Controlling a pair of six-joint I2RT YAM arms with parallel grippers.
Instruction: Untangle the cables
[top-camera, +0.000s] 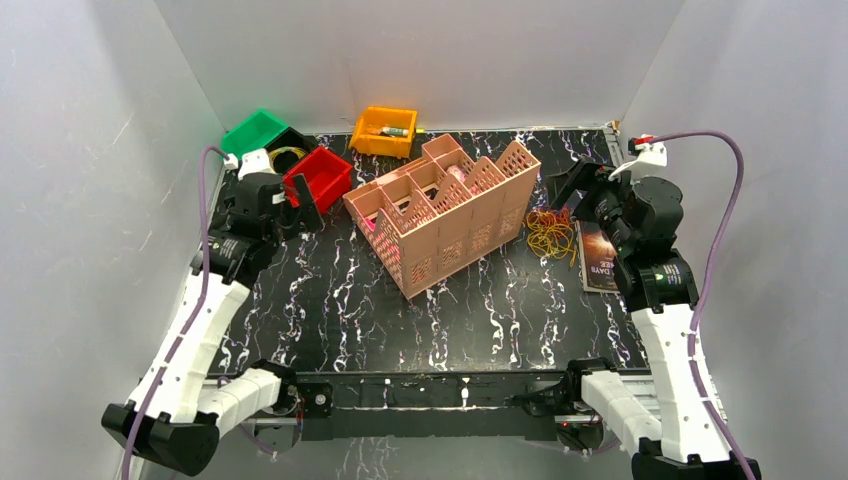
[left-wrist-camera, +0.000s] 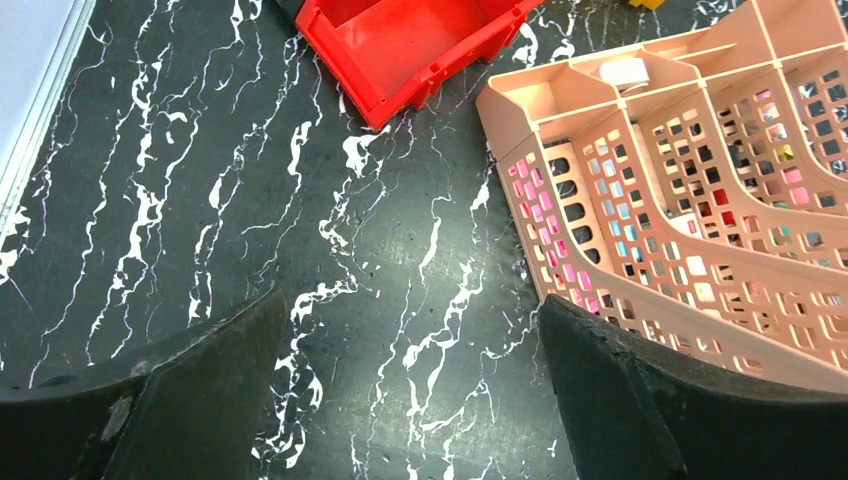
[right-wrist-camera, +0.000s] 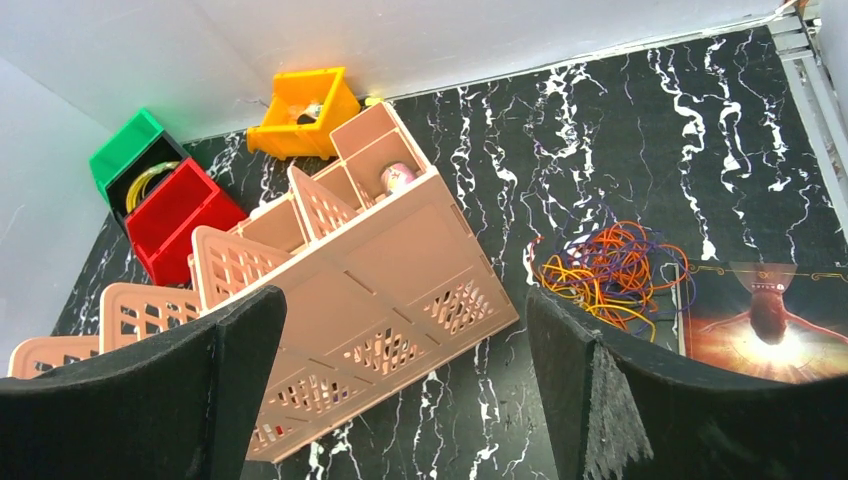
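Note:
The cables (top-camera: 551, 234) are one tangled bunch of thin yellow, orange and purple loops. They lie on the black marbled table just right of the pink organizer (top-camera: 447, 210). In the right wrist view the cables (right-wrist-camera: 607, 270) lie beyond my right finger. My right gripper (top-camera: 577, 186) is open and empty, raised just behind and right of the bunch; it also shows in the right wrist view (right-wrist-camera: 405, 385). My left gripper (top-camera: 295, 208) is open and empty at the far left, near the red bin (top-camera: 319, 177). In the left wrist view the left gripper (left-wrist-camera: 412, 385) is over bare table.
A green bin (top-camera: 253, 131), a black bin with a yellow coil (top-camera: 286, 153) and an orange bin (top-camera: 385, 130) stand at the back. A dark card (top-camera: 598, 256) lies right of the cables. White walls enclose the table on three sides.

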